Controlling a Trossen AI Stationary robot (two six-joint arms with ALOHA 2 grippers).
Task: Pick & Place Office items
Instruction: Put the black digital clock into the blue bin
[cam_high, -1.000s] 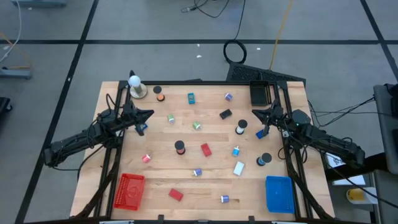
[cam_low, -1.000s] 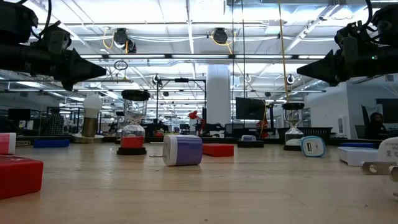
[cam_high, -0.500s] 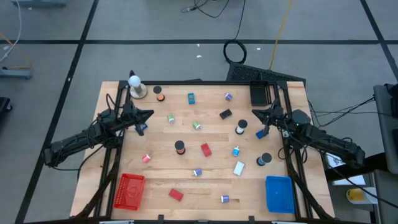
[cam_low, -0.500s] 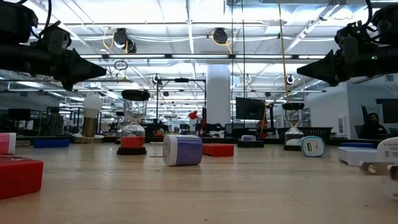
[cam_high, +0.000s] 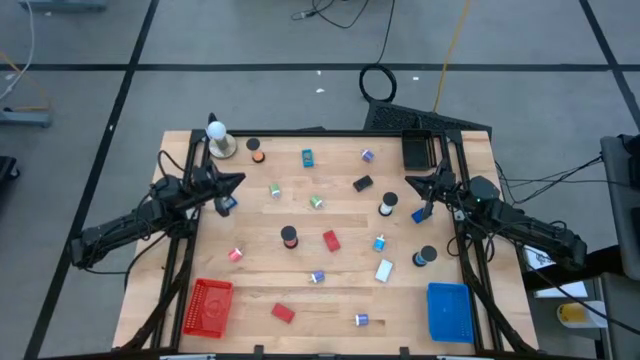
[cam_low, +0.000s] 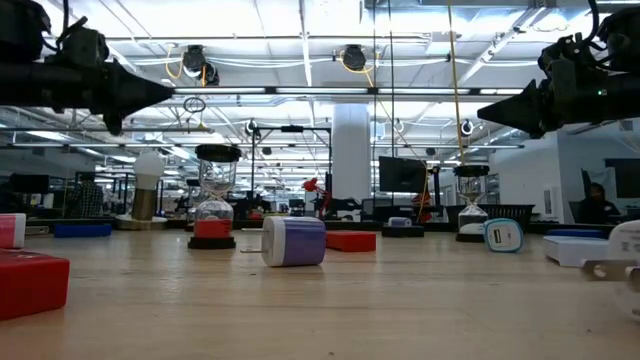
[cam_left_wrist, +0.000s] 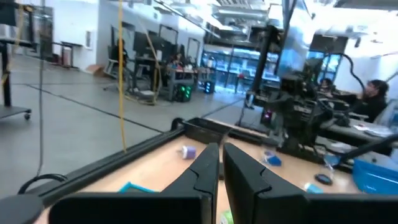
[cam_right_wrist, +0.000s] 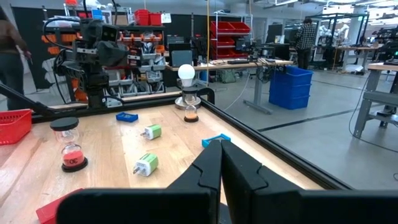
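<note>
Pale wooden planks make up the tabletop (cam_high: 340, 225), which sits on a grey tiled floor with a bright open workshop beyond it. Against a second ago, the only change is at the left arm: its closed left gripper (cam_high: 238, 181) has hardly moved in the overhead picture but sits higher and more level in the table-height picture, where its dark pointed tip (cam_low: 165, 92) now lines up with the ceiling beam; nothing on the table has shifted. The right gripper (cam_high: 409, 181) hangs where it was above the table's right side, fingers pressed together and holding nothing, as its own wrist picture confirms. From above, the scattered office items show as small pieces spread between the arms: a black-capped sand timer with red sand (cam_high: 289, 236) near the centre, a red rectangular block (cam_high: 331, 240) just beside it, a black block (cam_high: 363, 183) farther back, a white block (cam_high: 384, 270) toward the right front, and another red block (cam_high: 283, 313) near the front edge, between a red mesh basket (cam_high: 209, 305) and a blue mesh basket (cam_high: 449, 310) at the front corners. The table-height picture reveals the timer's hourglass shape (cam_low: 213, 208) and a purple-and-white plug adapter (cam_low: 295, 241) lying on its side. The right wrist picture shows a white ball on a round tan base (cam_right_wrist: 187, 79) as a lamp-like bulb, with green-and-white adapters (cam_right_wrist: 145, 165) nearby.
</note>
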